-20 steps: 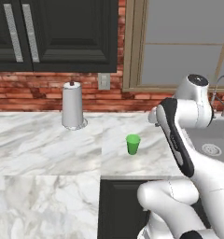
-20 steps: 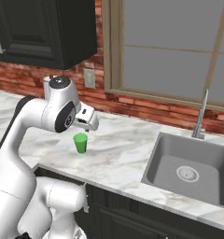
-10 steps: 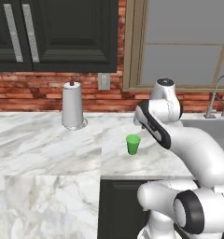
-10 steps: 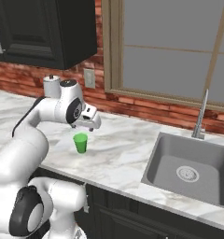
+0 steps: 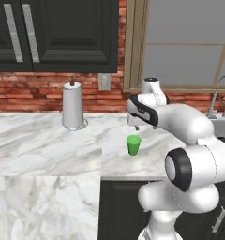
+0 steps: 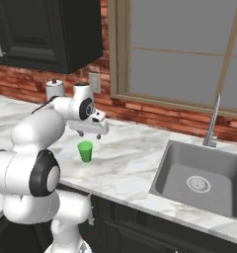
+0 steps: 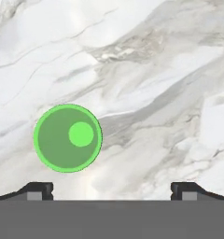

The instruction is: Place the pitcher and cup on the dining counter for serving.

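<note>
The cup (image 5: 133, 145) is a small bright green tumbler standing upright on the marble kitchen counter (image 5: 48, 140). It shows again in the right base view (image 6: 85, 151). My gripper (image 5: 141, 127) hangs just above it, pointing down, jaws open and empty (image 6: 89, 135). In the hand view I look straight down into the cup (image 7: 67, 137), which lies left of centre, nearer the left fingertip (image 7: 39, 189) than the right one; the gripper (image 7: 112, 189) holds nothing. The pitcher and the dining counter are out of view.
A white paper-towel roll (image 5: 72, 105) stands by the brick wall, left of the cup, also (image 6: 55, 88). A grey sink (image 6: 199, 178) with a tall faucet (image 6: 213, 123) lies to the right. Dark cabinets (image 5: 53, 33) hang overhead. The counter's front edge (image 5: 133, 178) runs close before the cup.
The arm has swung left and stretched forward, bringing the open hand from right of the cup to just over it. The cup has not moved.
</note>
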Controlling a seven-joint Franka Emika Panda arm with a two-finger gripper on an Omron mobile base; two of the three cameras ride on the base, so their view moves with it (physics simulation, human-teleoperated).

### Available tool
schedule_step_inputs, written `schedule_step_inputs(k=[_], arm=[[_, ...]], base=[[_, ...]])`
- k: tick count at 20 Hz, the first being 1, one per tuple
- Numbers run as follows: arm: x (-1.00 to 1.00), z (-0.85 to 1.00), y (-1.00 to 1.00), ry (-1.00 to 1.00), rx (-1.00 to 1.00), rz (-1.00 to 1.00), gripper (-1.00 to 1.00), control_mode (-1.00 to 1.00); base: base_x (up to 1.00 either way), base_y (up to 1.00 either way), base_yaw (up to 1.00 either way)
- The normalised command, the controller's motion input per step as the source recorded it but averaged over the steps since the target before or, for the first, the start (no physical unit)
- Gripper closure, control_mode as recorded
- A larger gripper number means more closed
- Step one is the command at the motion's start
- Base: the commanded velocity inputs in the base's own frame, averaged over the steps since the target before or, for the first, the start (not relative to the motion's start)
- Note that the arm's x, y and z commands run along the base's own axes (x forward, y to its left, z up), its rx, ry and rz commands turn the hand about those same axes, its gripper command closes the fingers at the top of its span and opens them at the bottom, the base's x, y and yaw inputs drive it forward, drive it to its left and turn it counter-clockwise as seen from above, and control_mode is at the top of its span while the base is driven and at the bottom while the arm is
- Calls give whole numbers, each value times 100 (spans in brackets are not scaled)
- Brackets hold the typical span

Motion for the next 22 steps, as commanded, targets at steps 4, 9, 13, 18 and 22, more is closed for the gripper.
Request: schedule_step_inputs(k=[4,9,13,18,22], arm=[[19,-54,0,6,1,0,-100,-100],[1,-68,0,0,0,0,-100,-100],[8,-49,0,1,1,0,-100,-100],[8,-36,0,0,1,0,-100,-100],[18,-11,0,0,1,0,-100,-100]], base=[[0,0,0],[0,0,0],[0,0,0],[0,0,0],[0,0,0]])
